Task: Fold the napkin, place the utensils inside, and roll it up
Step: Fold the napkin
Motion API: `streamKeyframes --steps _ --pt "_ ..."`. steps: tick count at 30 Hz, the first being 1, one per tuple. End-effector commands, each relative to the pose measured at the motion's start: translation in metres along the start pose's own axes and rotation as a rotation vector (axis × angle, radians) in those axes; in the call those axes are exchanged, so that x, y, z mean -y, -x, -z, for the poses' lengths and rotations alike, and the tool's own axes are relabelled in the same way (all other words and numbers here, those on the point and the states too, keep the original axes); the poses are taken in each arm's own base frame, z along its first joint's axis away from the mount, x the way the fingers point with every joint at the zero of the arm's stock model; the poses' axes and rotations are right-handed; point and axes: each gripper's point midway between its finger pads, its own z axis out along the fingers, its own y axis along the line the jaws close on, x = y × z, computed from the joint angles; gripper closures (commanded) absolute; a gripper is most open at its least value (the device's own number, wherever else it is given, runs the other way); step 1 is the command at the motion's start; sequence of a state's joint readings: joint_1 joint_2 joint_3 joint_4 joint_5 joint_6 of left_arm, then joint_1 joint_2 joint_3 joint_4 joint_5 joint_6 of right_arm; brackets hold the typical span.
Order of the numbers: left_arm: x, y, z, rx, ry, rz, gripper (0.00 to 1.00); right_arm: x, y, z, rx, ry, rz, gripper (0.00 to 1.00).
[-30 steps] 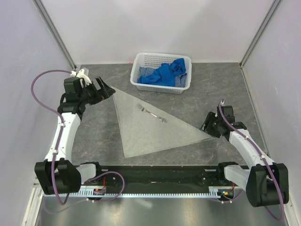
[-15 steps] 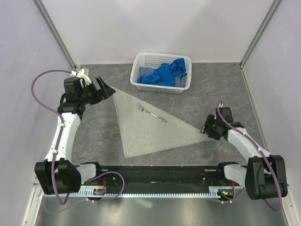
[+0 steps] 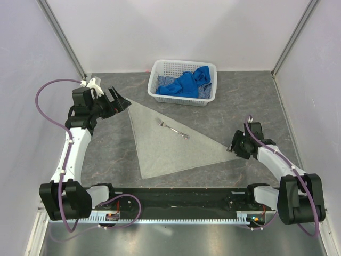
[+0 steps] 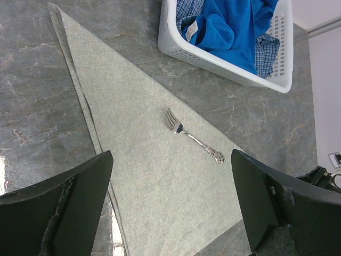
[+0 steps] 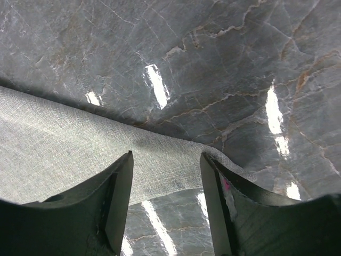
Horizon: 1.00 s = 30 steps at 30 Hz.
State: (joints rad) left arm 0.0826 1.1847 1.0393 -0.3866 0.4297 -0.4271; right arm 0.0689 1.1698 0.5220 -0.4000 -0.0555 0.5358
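Napkin point(image 3: 165, 144) lies flat on the grey marbled tabletop point(image 3: 256, 101), folded to a triangle. The silver fork point(image 3: 172, 129) rests across its upper part, tines toward the far left. Its right corner tapers between the moderately parted fingers point(image 5: 114, 197) of the right hand point(image 3: 232, 146); the very tip slips behind one finger, so contact cannot be told. The left hand point(image 3: 120, 100) hovers spread wide just beside the far-left corner, one finger masking the cloth's right corner in the wrist view. A white basket point(image 3: 181, 100) of blue cloths point(image 3: 189, 84) stands just beyond the long edge. Open tabletop shows left of the napkin and right of the basket.
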Motion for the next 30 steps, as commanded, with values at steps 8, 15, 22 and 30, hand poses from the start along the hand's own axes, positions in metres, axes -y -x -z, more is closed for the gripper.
streamKeyframes --steps 8,15,22,30 --pt "0.015 0.007 0.002 0.023 -0.066 0.005 0.01 0.032 0.025 0.034 0.09 -0.122 -0.153 0.3" --pt "0.015 0.007 0.002 0.023 -0.068 0.008 0.01 0.037 0.023 0.029 0.08 -0.118 -0.226 0.34" --pt "0.015 0.006 0.001 0.018 -0.07 0.008 0.01 0.041 0.013 0.022 0.055 -0.129 -0.241 0.41" --pt "0.016 0.004 -0.001 0.006 -0.081 0.018 0.01 0.052 0.006 0.022 0.054 -0.174 -0.262 0.46"
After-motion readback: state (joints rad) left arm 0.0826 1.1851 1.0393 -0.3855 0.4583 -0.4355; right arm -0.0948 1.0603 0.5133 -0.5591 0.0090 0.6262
